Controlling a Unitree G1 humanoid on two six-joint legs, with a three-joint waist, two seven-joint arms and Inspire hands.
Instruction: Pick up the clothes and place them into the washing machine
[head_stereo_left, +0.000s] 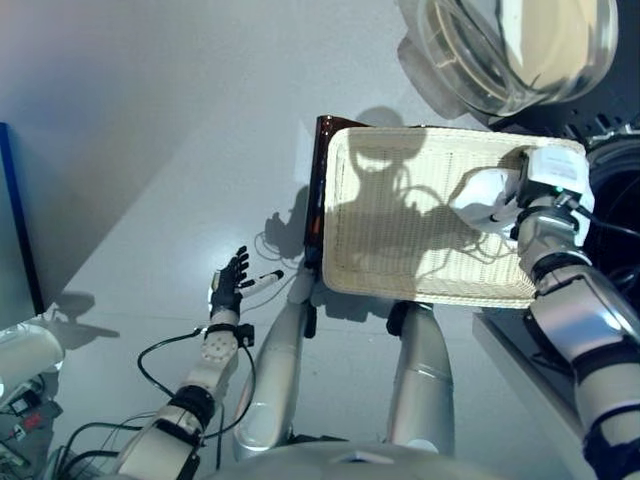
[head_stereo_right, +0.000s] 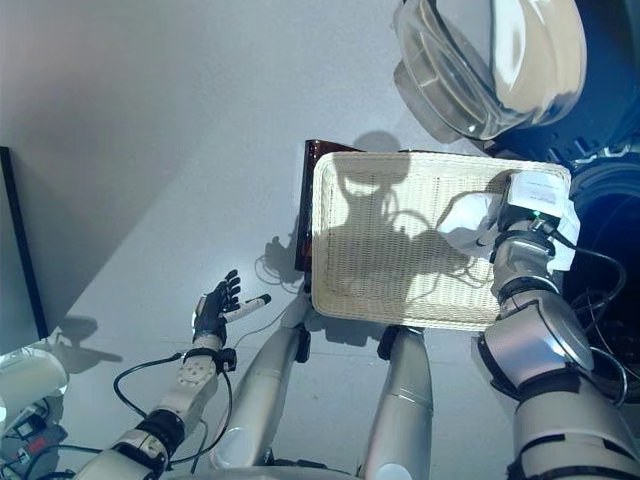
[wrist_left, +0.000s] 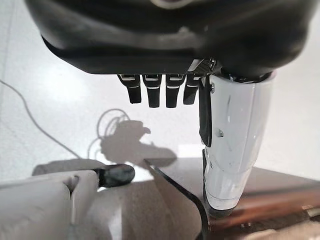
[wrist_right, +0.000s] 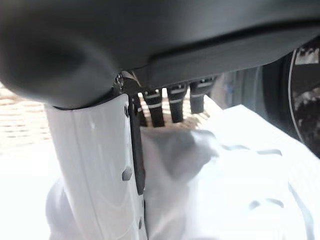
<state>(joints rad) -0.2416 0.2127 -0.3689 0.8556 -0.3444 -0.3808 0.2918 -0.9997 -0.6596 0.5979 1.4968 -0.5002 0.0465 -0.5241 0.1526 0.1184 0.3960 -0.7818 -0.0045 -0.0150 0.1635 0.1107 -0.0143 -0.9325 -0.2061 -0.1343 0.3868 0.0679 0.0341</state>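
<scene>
the right hand (head_stereo_left: 528, 205) is holding its fingers (wrist_right: 170, 102) and thumb open over the white clothes (head_stereo_left: 480, 197), which are bunching just under the fingertips at the wicker basket's (head_stereo_left: 400, 250) corner nearest the washing machine (head_stereo_left: 615, 190). the hand is open, so the cloth may be slipping free or snagging the rim. the eye views and the left wrist view are showing the left hand (head_stereo_left: 228, 283), idling with fingers straight over the floor.

Left arm: reached forward at the lower left, its hand (head_stereo_left: 228, 283) held over the floor, fingers straight and spread, holding nothing. Right arm: stretched forward on the right, its hand (head_stereo_left: 503, 205) with fingers straight over white cloth (wrist_right: 235, 165).
</scene>
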